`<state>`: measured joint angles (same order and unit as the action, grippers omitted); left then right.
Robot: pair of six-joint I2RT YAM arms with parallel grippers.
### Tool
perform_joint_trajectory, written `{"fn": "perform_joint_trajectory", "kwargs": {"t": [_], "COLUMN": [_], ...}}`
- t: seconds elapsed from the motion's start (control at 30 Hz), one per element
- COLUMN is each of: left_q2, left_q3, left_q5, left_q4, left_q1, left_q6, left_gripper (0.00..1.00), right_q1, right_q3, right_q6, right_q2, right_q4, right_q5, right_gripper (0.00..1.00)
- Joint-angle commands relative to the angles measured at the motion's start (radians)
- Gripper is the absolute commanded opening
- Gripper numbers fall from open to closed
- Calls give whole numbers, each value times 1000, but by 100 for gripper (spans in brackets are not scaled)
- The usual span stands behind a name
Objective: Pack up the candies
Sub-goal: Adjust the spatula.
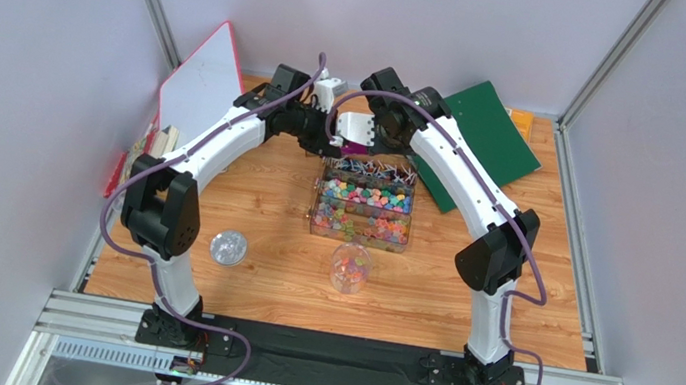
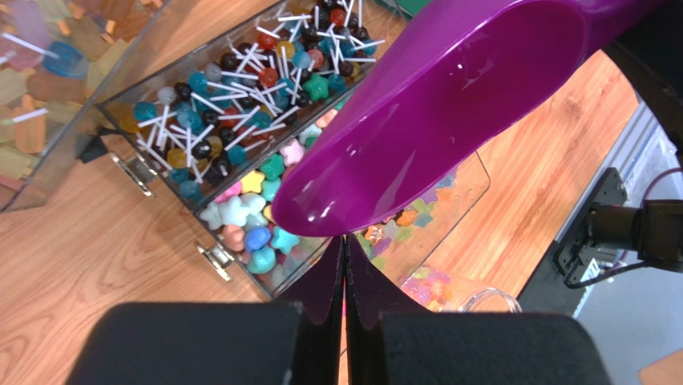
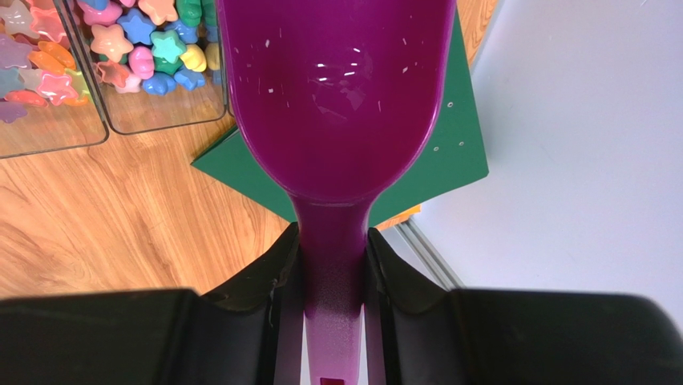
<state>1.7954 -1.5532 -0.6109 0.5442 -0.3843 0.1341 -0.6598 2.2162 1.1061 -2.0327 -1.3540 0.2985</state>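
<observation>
- Top view: I find both arms reaching to the far end of the clear box, which sits mid-table.
- The candies fill its middle and near compartments, in mixed bright colours. The far compartment holds lollipops.
- The purple scoop hangs over the far end of the box, between the two wrists.
- A clear cup with some bright sweets inside stands just near of the box. A clear round lid lies apart to the left. A green board lies at the far right.
- Left wrist view: the left gripper has its jaws pressed fully together.
- Its tips sit right at the front lip of the purple scoop. I cannot tell whether they touch it.
- Below are the lollipops, the star-shaped candies and the wall of the clear box.
- Right wrist view: the right gripper is clamped narrowly on the handle of the purple scoop, whose bowl is empty.
- The candies lie in the clear box at upper left. The scoop bowl is over the far end of the box.
</observation>
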Motion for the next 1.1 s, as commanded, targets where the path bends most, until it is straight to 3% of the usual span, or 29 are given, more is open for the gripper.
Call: {"fn": "perform_joint_trajectory", "kwargs": {"t": [0.0, 0.23, 0.4, 0.73, 1.07], "left_q2": [7, -83, -62, 70, 79], "left_q3": [-61, -15, -25, -80, -82], "left_q5": [-38, -6, 40, 46, 74], "left_q4": [-20, -13, -20, -20, -20], "left_q1": [-13, -10, -10, -13, -24], "left_q6": [21, -5, -13, -11, -11], "left_gripper": [0, 0, 0, 0, 0], "right_q1": [-15, 0, -6, -14, 6], "right_q3": [-18, -61, -44, 20, -110], "right_q6": [-38, -43, -25, 1, -8], "right_q2": [-6, -6, -3, 98, 235], "right_q4": [-313, -313, -315, -265, -158], "right_q5": [-12, 10, -7, -252, -430], "right_gripper": [0, 0, 0, 0, 0]}}
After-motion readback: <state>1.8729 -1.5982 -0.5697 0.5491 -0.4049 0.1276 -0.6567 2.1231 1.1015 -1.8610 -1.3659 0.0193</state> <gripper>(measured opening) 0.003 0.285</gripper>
